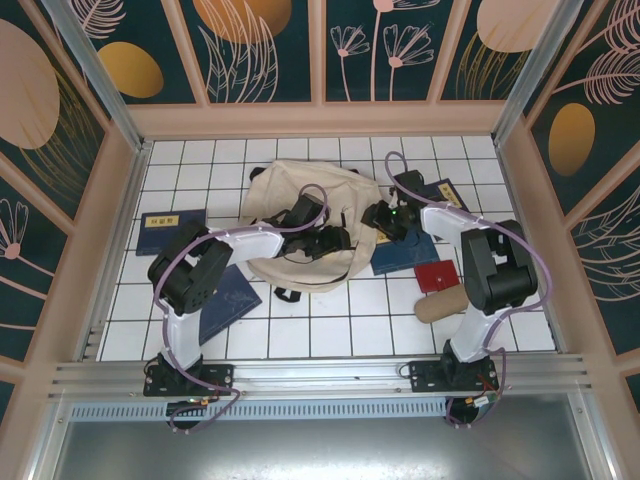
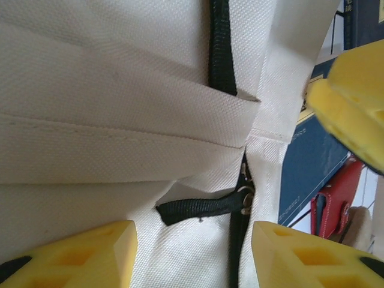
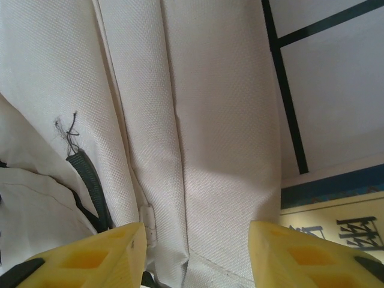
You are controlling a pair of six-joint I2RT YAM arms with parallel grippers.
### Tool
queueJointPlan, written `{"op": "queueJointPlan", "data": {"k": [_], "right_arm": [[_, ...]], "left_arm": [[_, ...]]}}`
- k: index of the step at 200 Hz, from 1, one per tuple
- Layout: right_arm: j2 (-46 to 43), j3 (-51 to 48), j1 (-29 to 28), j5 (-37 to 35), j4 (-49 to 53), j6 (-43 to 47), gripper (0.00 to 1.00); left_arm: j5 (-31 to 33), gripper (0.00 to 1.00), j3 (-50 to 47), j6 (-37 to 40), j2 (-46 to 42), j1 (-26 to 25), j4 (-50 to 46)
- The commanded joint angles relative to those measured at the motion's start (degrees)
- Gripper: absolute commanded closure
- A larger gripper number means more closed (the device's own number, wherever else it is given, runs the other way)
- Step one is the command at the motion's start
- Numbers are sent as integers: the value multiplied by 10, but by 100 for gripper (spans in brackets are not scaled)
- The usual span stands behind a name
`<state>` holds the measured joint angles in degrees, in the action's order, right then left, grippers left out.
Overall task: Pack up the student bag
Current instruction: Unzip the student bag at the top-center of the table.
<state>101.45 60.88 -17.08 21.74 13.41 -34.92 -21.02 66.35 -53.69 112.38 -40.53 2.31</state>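
Now, left claw (image 2: 193, 240) over student bag (image 2: 120, 90)

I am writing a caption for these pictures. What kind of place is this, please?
Probably a staged robot work cell, not a real classroom: a white tiled table boxed in by painted floral panels, the left arm and right arm bolted to a metal rail, and a student bag between them.

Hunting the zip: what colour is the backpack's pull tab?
Black woven pull tab; clearest in the left wrist view.
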Motion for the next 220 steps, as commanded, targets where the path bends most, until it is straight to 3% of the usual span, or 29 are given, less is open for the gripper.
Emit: {"op": "queueJointPlan", "data": {"k": [1,55,137,183,220], "right_arm": [[15,-18,-3,27,-13,-12,51],[25,-40,-5,51,-33,-11,52],[40,-46,-14,53,-40,-13,59],[42,-48,-14,43,-36,-7,60],[40,-50,-17,32,-33,-2,62]], "left_arm": [[-5,48,10,-57,20,-6,25],[-11,51,14,-91,41,-7,24],[-19,67,27,-107,59,-7,66],[-1,60,27,-146,69,-6,97],[28,66,22,-187,63,-5,93]]}}
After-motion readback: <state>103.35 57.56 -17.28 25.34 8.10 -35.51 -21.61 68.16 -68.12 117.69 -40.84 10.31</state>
